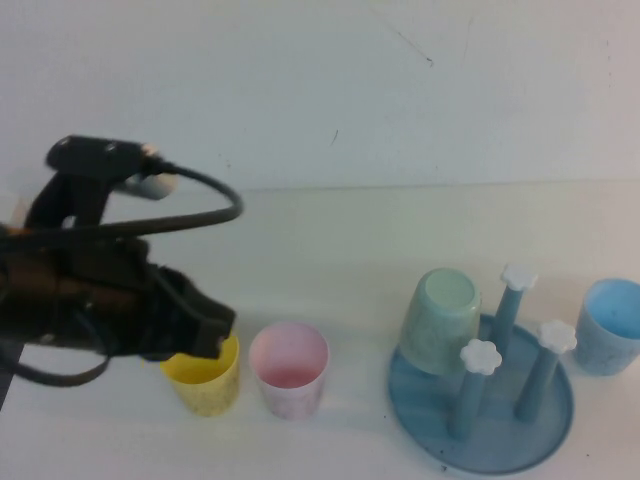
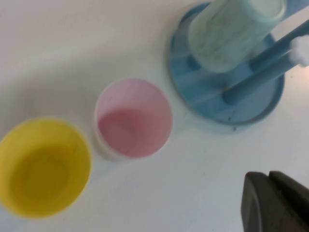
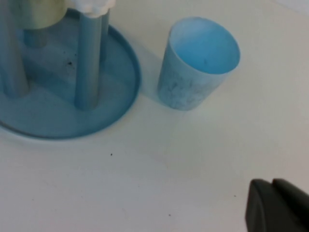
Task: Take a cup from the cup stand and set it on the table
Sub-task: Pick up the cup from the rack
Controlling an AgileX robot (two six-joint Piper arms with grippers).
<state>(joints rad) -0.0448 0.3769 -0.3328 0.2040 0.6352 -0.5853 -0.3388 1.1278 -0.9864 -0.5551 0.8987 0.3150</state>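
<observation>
The pale mint-green cup (image 1: 440,318) hangs upside down on one peg of the blue cup stand (image 1: 505,445), at the right of the white table (image 1: 330,235). The other three pegs with white flower caps are bare. My left gripper (image 1: 213,326) hovers at the left, well above a yellow cup (image 1: 205,378), shut and empty. In the left wrist view its fingertips (image 2: 269,175) are clear of the cup (image 2: 231,31) and the stand (image 2: 183,72). My right gripper (image 3: 272,182) shows only in its wrist view, shut and empty, near the stand (image 3: 120,92).
A pink cup (image 1: 288,368) stands upright between the yellow cup and the stand. A light blue cup (image 1: 610,325) stands upright to the right of the stand, and also shows in the right wrist view (image 3: 198,63). The left arm's black cable loops above the table at the left.
</observation>
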